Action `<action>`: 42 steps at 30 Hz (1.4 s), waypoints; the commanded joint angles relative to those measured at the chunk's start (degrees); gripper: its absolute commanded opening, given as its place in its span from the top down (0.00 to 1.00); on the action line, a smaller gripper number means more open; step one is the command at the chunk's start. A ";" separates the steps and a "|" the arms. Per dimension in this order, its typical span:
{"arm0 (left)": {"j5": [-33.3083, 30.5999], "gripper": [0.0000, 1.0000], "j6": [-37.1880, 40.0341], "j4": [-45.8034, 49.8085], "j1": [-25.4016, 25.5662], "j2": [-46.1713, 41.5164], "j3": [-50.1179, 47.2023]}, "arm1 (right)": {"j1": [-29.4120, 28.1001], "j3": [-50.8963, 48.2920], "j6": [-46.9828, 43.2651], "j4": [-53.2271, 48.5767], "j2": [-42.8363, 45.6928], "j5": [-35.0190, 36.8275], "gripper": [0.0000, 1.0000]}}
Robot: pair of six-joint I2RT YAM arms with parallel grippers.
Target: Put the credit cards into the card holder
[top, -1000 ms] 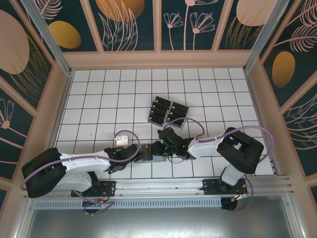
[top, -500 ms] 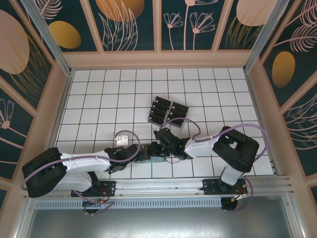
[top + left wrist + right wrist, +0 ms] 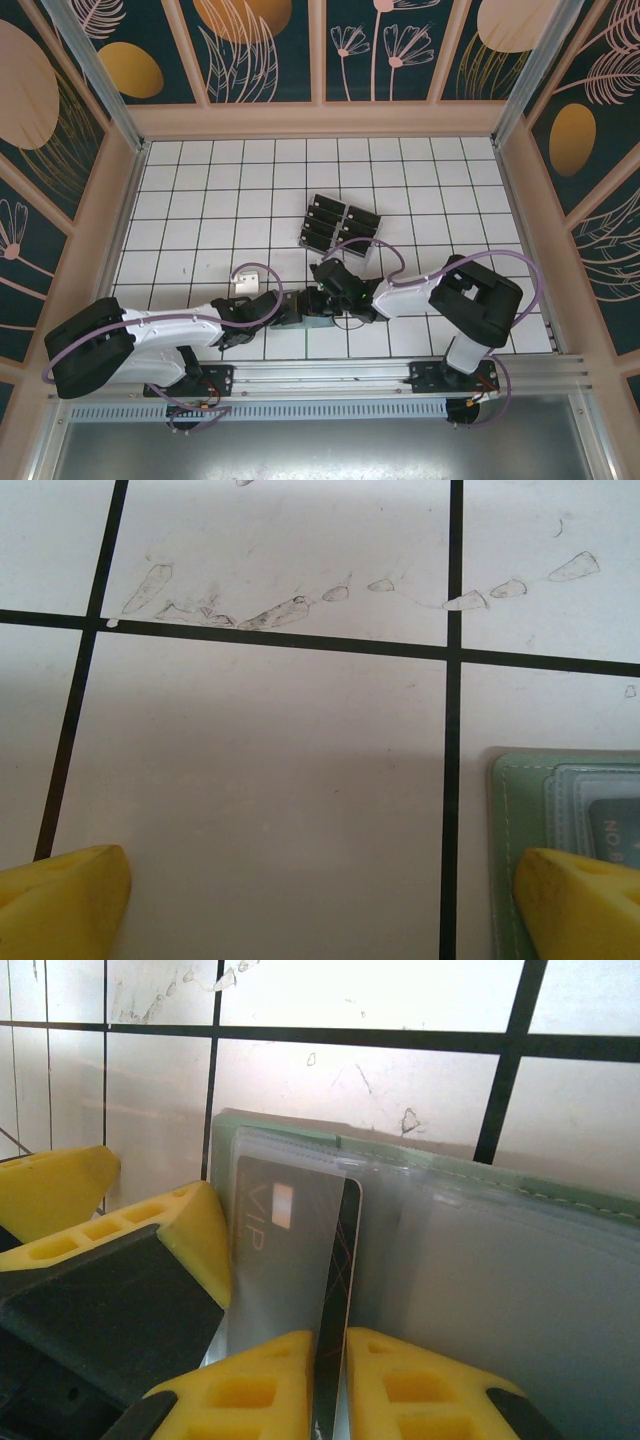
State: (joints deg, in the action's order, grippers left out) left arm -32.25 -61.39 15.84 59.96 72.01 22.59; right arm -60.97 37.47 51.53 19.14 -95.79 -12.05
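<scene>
Tiled table (image 3: 260, 800): right fingers (image 3: 420, 1380) pinch black card (image 3: 340, 1260) partly inside card holder (image 3: 500, 1270); left fingers (image 3: 70, 890) wide.

You have bright, even light on the white tiles (image 3: 200, 200); shadows are soft. In your right wrist view, far tiles wash out.

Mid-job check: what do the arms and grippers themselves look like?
Both the left arm and right arm have white link shells with bulky black joint housings, and lilac cables loop along them. The left gripper and right gripper have black bodies and yellow wedge-shaped fingers with moulded rectangular pockets.
</scene>
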 commanded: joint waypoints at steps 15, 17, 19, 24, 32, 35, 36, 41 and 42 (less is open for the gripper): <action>0.96 0.01 -1.02 -1.22 0.02 -0.05 -1.23 | -1.68 -1.17 1.74 3.35 -0.55 -1.48 0.85; 1.04 0.01 -0.98 -1.55 0.06 -0.03 -1.28 | -1.95 -0.86 1.83 3.32 -0.80 -1.79 0.85; 1.05 0.01 -0.98 -1.60 0.06 0.14 -1.06 | -2.18 -0.65 1.53 3.07 -1.12 -2.17 0.81; 0.87 0.01 -1.02 -1.08 0.07 -0.61 -0.61 | -2.30 -2.32 1.49 2.14 1.18 -0.77 0.63; -0.07 0.01 -1.36 1.16 0.02 -3.21 0.39 | -0.34 -7.41 1.76 1.34 4.39 0.97 0.57; -0.35 0.01 -1.36 1.74 0.02 -3.78 0.65 | 1.31 -8.77 0.59 0.53 5.08 0.97 0.57; -0.36 0.01 -1.23 1.83 0.06 -3.90 0.70 | 1.92 -8.83 -0.08 -0.13 5.19 0.98 0.57; -0.30 0.01 -0.77 1.67 0.11 -3.68 1.27 | 6.19 -7.56 -5.92 -6.34 5.73 1.83 0.58; -0.29 0.01 -0.69 1.57 0.09 -3.57 1.40 | 6.98 -7.43 -6.76 -6.85 5.92 1.54 0.58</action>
State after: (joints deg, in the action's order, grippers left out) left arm -32.01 -61.82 15.70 59.96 68.64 22.52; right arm -56.58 30.65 49.71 21.39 -89.86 -13.61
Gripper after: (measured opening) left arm 0.988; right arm 0.423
